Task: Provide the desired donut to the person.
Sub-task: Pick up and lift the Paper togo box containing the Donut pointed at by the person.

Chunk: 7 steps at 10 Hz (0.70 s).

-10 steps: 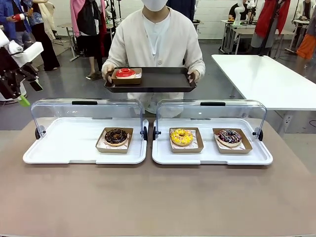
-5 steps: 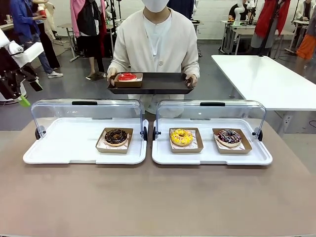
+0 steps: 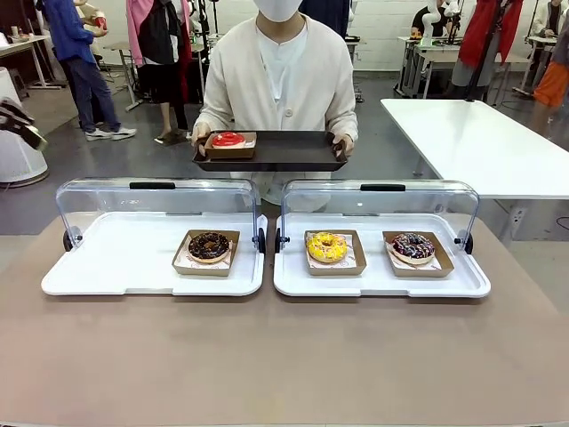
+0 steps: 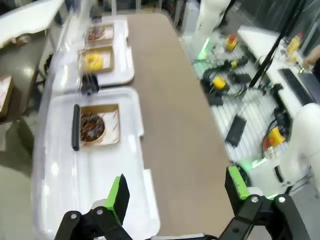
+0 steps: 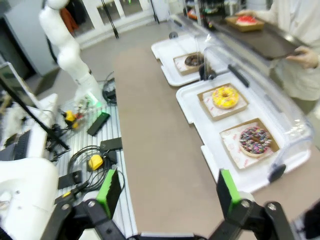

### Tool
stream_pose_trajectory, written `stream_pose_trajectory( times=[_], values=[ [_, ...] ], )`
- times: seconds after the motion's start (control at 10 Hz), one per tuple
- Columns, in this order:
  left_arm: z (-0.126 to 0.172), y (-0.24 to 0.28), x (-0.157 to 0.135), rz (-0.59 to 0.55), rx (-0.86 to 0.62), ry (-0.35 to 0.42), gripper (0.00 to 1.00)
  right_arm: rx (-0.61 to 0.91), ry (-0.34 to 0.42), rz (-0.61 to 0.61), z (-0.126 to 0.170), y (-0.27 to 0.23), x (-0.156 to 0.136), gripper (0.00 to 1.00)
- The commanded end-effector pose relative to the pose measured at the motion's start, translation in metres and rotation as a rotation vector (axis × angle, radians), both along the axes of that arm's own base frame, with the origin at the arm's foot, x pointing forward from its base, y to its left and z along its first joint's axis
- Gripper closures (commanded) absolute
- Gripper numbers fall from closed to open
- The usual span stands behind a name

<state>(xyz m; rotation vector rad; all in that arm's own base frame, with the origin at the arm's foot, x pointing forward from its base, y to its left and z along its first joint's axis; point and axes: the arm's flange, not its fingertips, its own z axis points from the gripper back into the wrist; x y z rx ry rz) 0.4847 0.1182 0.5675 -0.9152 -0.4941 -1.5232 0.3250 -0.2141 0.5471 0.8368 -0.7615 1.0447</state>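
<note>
We see the person in a cream cardigan and white face mask (image 3: 280, 80) standing at the far side of the brown tabletop (image 3: 284, 365), holding a flat black serving tray (image 3: 289, 151) level with both hands. On that tray's left end, as the front camera sees it, sits a red-glazed donut in a small brown cardboard boat (image 3: 228, 139).

Two white rectangular display trays with clear domed lids lie side by side on the tabletop, both lids swung up and back. The left display tray (image 3: 107, 271) holds one chocolate-iced donut with pale specks (image 3: 209, 245) in its cardboard boat, near the tray's right end. The right display tray (image 3: 378, 285) holds a yellow-iced donut (image 3: 326, 246) at its left and a dark donut with coloured sprinkles (image 3: 413, 245) at its right, each in its own boat and well apart from the other.

Our left end effector (image 4: 177, 187) hangs high up off the left end of the left display tray, its green-padded fingers (image 4: 119, 192) spread wide with nothing between them. Our right end effector (image 5: 168, 190) hangs above the near side of the tabletop, looking along it at the right display tray, its fingers likewise wide apart and empty. Neither touches any donut or tray.
</note>
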Motion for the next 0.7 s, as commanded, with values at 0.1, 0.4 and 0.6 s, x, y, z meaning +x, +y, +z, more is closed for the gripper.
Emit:
stream_pose_trajectory(
  times=[0.1,0.4,0.6],
  values=[
    [-0.01,0.097,0.03,0.047,-0.25,0.061,0.0,0.012,-0.012,0.006,0.001,0.0,0.0,0.0],
    [-0.061,0.145,0.017,0.144,-0.252,-0.134,0.0,0.012,-0.012,0.006,0.001,0.0,0.0,0.0],
    [-0.085,0.157,-0.01,0.163,-0.217,-0.239,0.0,0.012,-0.012,0.006,0.001,0.0,0.0,0.0]
  ],
)
